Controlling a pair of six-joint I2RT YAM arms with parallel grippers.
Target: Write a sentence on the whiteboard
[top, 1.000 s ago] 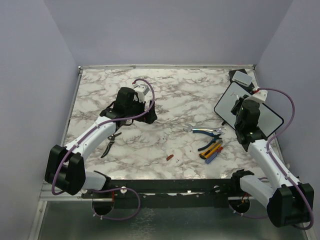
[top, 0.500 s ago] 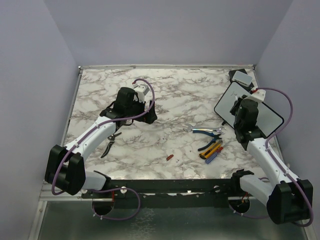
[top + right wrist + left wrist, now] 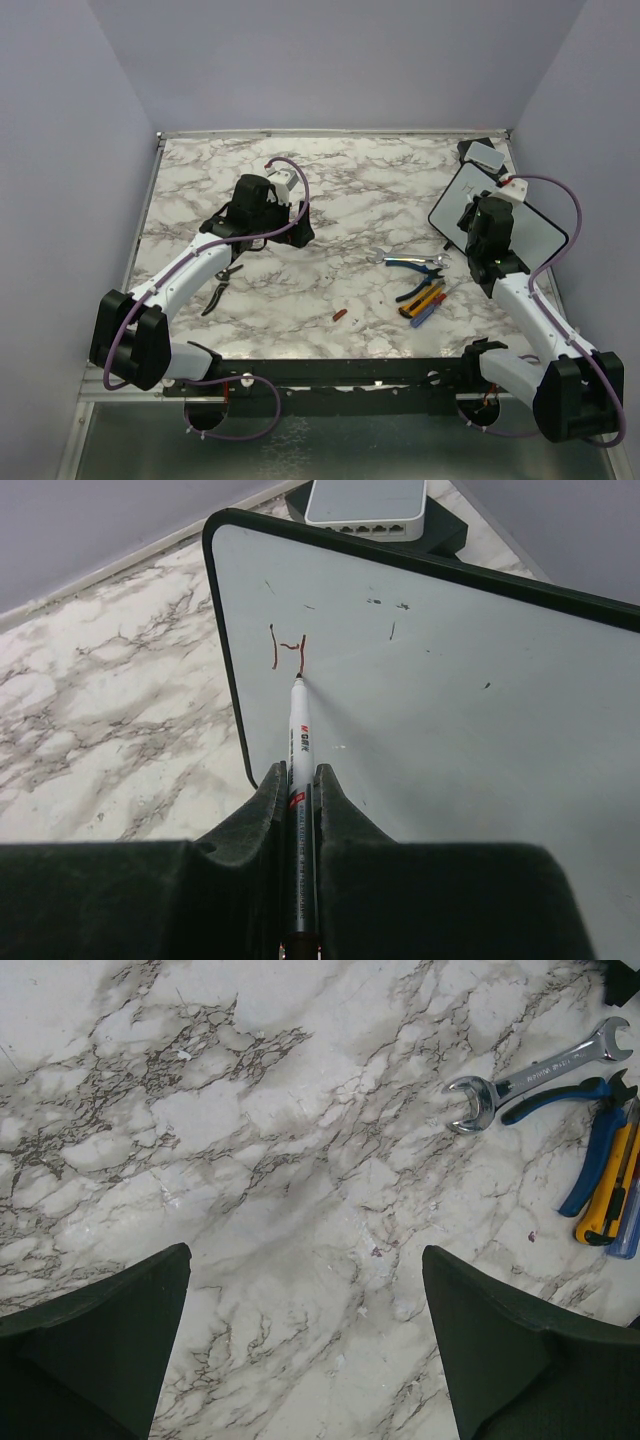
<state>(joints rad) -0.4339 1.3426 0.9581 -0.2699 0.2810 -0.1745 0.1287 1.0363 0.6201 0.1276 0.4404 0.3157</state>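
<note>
Evidently I'm early in the lettering: right jaws clamped on the marker, its tip ahead at the whiteboard by red strokes, left jaws wide; next calls for a light, steady end to the downward stroke, then a lift.

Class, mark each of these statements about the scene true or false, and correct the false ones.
1. The right gripper is shut on a marker. True.
2. The whiteboard is blank. False: it bears red strokes near the marker's tip.
3. The left gripper holds the wrench. False: it is open and empty; the wrench lies on the table.
4. A grey-white block sits beyond the whiteboard's far edge. True.
</note>
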